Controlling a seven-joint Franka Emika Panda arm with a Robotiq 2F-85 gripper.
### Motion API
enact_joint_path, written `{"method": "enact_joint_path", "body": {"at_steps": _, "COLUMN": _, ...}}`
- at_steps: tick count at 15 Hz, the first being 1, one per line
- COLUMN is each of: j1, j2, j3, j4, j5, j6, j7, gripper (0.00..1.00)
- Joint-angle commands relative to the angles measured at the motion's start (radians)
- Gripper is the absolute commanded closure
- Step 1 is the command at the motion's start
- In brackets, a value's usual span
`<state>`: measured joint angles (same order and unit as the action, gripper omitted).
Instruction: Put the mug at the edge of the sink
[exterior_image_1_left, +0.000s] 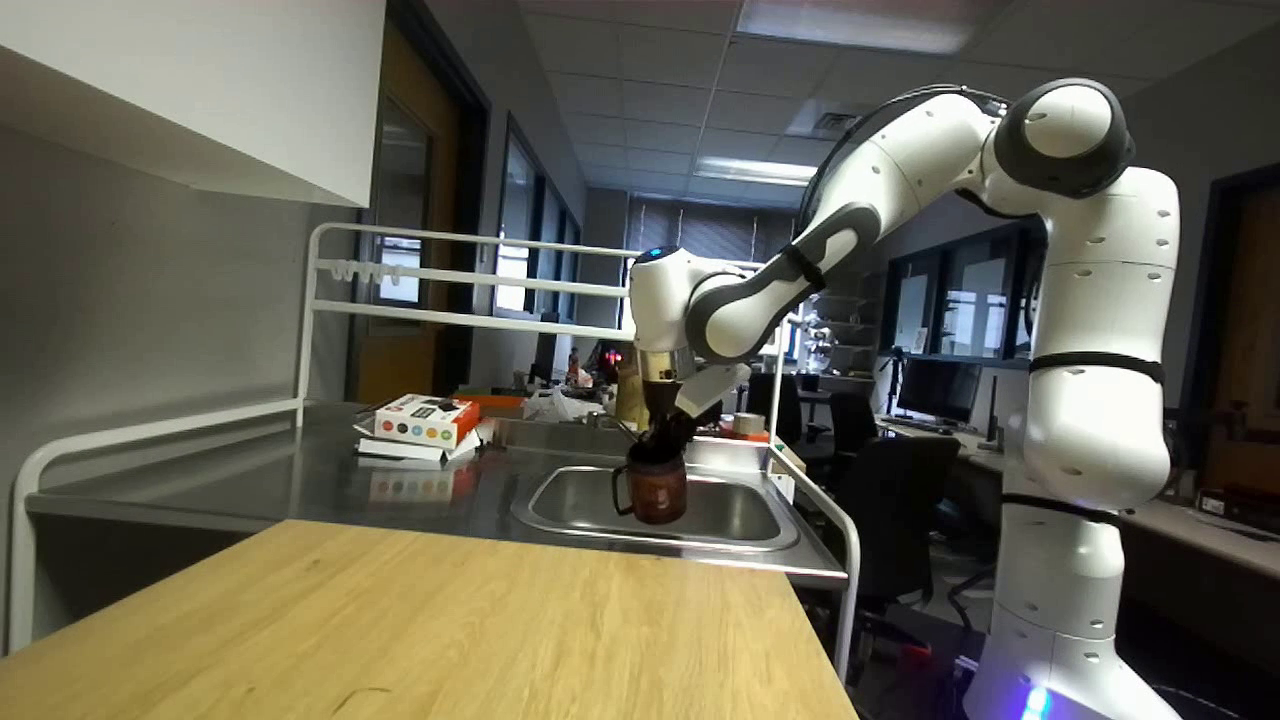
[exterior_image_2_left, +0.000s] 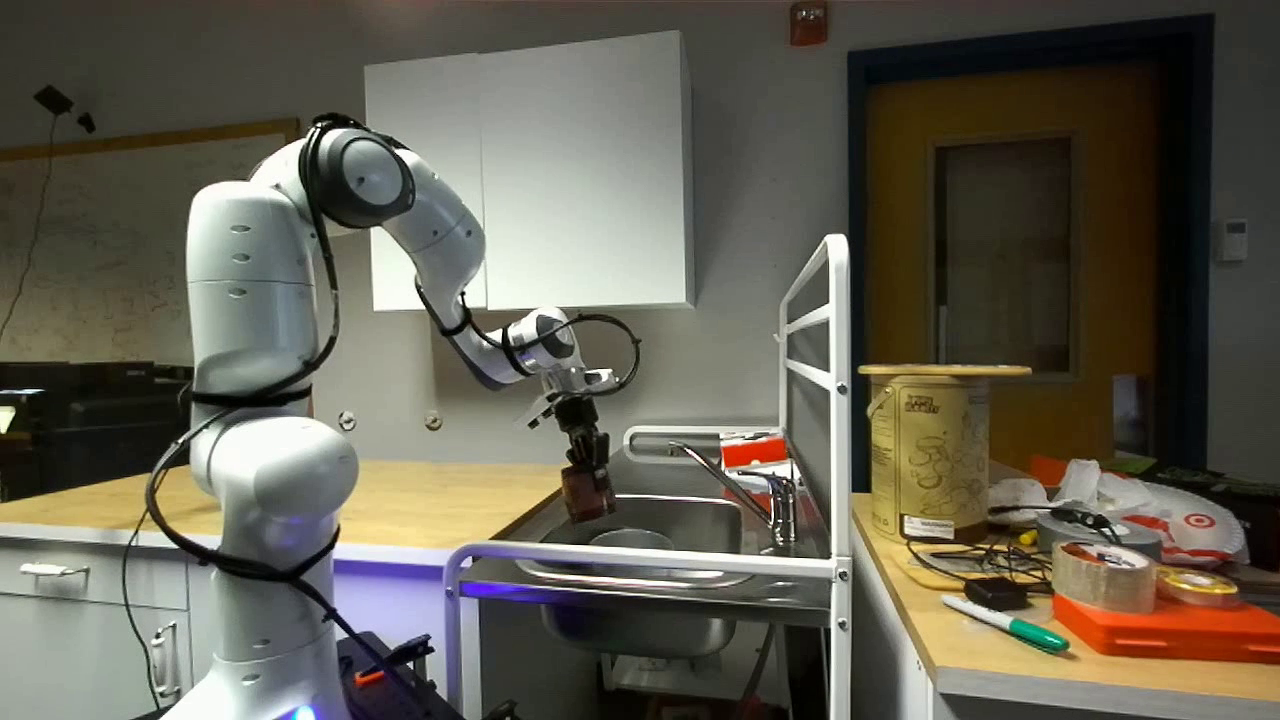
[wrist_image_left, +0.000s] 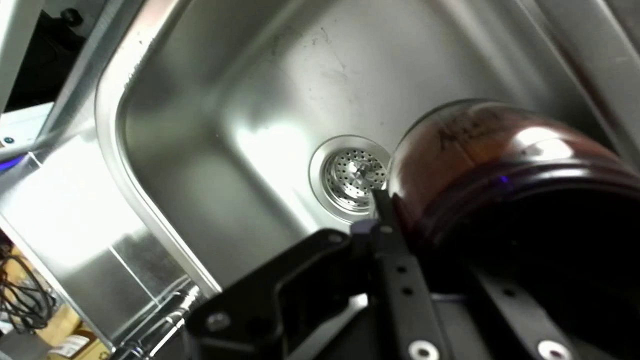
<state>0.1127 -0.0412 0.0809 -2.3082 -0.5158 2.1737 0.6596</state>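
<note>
The claw (exterior_image_2_left: 588, 462) is clamped on the mug (exterior_image_1_left: 658, 492), holding it above the sink (exterior_image_1_left: 735, 510). Only the wrist view shows the drain (wrist_image_left: 352, 172); the mug's handle (exterior_image_1_left: 617, 490) shows only in an exterior view.

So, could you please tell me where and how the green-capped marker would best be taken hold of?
Probably mid-length on its white barrel, from above, jaws set across it: the marker is slender and lies flat on the wooden counter, upper side uncovered. Coming from the green cap end looks tighter, as the orange case is close there.
</note>
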Motion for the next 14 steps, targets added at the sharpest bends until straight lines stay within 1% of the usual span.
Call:
{"method": "enact_joint_path", "body": {"at_steps": 1, "j1": 0.016, "j2": -0.02, "j3": 0.038, "j4": 0.038, "j5": 0.047, "j6": -0.003, "j7": -0.137, "gripper": 0.91}}
{"method": "enact_joint_path", "body": {"at_steps": 4, "j1": 0.037, "j2": -0.01, "j3": 0.064, "j4": 0.06, "j5": 0.08, "j6": 0.014, "j7": -0.259, "gripper": 0.91}}
{"method": "enact_joint_path", "body": {"at_steps": 8, "j1": 0.061, "j2": 0.015, "j3": 0.088, "j4": 0.091, "j5": 0.147, "j6": 0.032, "j7": -0.456, "gripper": 0.91}}
{"method": "enact_joint_path", "body": {"at_steps": 14, "j1": 0.068, "j2": 0.072, "j3": 0.092, "j4": 0.132, "j5": 0.247, "j6": 0.029, "j7": -0.753, "gripper": 0.91}}
